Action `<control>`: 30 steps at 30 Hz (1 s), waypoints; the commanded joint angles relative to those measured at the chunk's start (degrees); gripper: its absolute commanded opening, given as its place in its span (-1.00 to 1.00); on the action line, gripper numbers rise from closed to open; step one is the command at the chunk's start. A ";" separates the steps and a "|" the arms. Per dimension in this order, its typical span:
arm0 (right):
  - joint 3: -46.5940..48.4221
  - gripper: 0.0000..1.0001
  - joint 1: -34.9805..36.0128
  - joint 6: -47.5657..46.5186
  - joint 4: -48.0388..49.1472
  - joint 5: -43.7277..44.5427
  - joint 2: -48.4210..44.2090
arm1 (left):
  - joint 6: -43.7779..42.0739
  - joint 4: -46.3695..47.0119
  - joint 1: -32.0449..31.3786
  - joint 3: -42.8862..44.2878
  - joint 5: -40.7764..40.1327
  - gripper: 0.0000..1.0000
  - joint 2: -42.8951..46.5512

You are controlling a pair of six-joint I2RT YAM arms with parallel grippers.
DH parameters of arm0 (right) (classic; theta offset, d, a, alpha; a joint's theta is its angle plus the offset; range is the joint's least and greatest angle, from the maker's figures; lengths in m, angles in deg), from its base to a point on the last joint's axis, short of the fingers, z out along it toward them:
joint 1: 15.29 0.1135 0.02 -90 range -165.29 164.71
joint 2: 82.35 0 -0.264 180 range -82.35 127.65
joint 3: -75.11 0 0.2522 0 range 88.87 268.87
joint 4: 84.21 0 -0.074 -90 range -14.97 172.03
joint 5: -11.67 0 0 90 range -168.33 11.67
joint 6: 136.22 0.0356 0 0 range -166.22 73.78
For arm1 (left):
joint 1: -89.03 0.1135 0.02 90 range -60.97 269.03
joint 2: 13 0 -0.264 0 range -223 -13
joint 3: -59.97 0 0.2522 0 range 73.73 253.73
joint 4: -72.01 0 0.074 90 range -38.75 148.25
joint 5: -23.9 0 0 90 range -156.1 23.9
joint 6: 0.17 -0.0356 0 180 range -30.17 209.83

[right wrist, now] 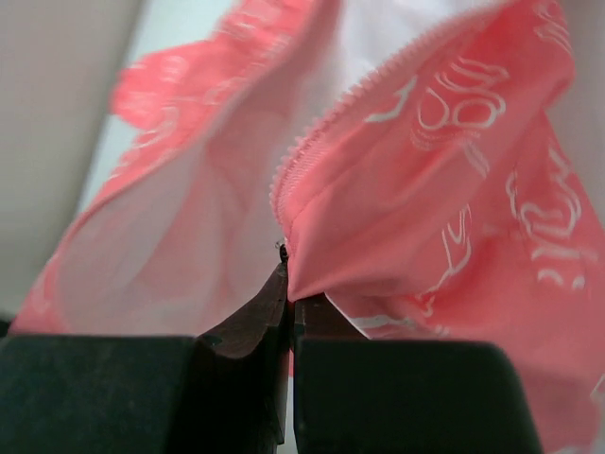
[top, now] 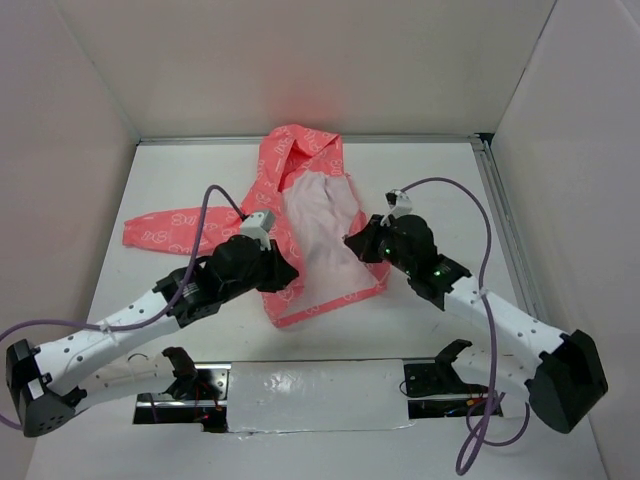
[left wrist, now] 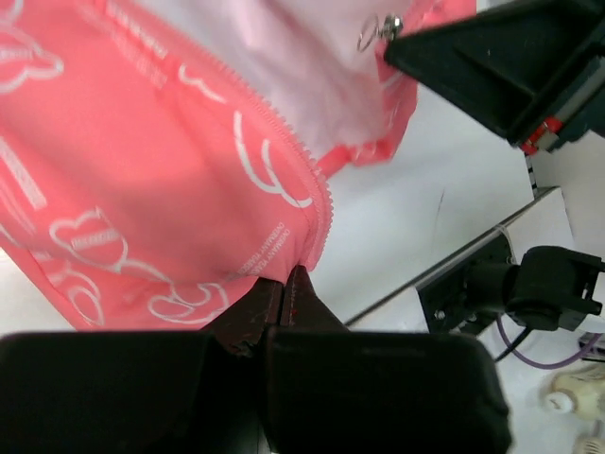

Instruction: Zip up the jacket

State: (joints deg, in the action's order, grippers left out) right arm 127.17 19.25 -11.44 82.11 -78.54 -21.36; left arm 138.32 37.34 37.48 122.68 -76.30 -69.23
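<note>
Left gripper (left wrist: 284,288) pinched tight; right gripper (right wrist: 288,298) — likewise pinched.

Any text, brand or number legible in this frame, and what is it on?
No text can be read with certainty.
Fine white lettering printed on the jacket, near the zipper edge in the left wrist view: too small to read.
Large white outline print on the jacket in the right wrist view: blurred, and may be letters or only shapes.

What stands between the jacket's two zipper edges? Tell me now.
Nothing visible. The left gripper pinches one zipper edge near its lower end, and the right gripper pinches the other. Only the jacket's own pale lining lies open between them.
</note>
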 commanded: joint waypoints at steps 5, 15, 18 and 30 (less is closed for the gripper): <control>-3.41 -1.00 -1.50 -2.00 12.93 -19.64 -7.90 | -8.68 13.78 3.20 -0.61 2.37 -1.00 1.47; -8.94 -1.00 -1.24 -1.56 24.08 -30.99 -9.14 | -7.54 28.37 11.56 -4.30 22.39 -1.00 0.95; -9.39 -1.00 -0.80 -0.77 25.33 -30.47 -8.96 | -6.75 29.25 12.26 -4.39 24.26 -1.00 0.15; -12.03 -1.00 0.61 -1.56 31.13 -29.50 -9.14 | -4.01 35.32 12.17 -6.59 28.04 -1.00 -0.46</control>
State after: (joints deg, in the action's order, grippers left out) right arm 115.11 18.95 -12.27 106.63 -107.06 -30.24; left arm 133.57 66.50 49.75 115.62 -50.22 -69.38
